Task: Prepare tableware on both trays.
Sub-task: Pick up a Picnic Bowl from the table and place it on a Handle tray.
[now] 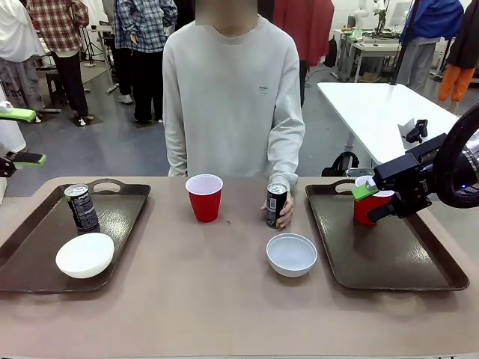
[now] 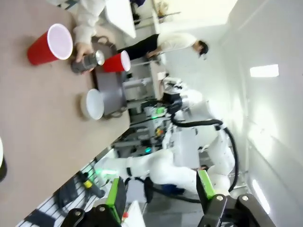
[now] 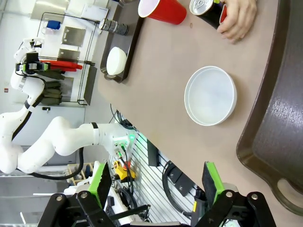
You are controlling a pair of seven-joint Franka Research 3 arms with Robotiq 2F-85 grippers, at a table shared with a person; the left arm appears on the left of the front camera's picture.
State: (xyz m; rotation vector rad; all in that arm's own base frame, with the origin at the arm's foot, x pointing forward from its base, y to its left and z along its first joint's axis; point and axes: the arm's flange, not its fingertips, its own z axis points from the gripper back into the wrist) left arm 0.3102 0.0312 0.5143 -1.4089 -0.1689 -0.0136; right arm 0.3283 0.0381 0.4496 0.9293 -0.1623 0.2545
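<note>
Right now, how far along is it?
Done: left tray holds a can and white bowl; right tray holds a red cup, open right gripper near it. In hand: person's hand on the second can. Left: that can, second red cup and grey-blue bowl, off the trays.

Left tray [image 1: 37, 232]: dark can [image 1: 81, 207] upright at the far end, white bowl [image 1: 84, 255] near the front rim. Between the trays, on the table: red cup [image 1: 204, 197], second can [image 1: 276, 205], grey-blue bowl [image 1: 291, 254], all upright. Right tray [image 1: 389, 250]: second red cup [image 1: 372, 203] at the far end, partly hidden.
</note>
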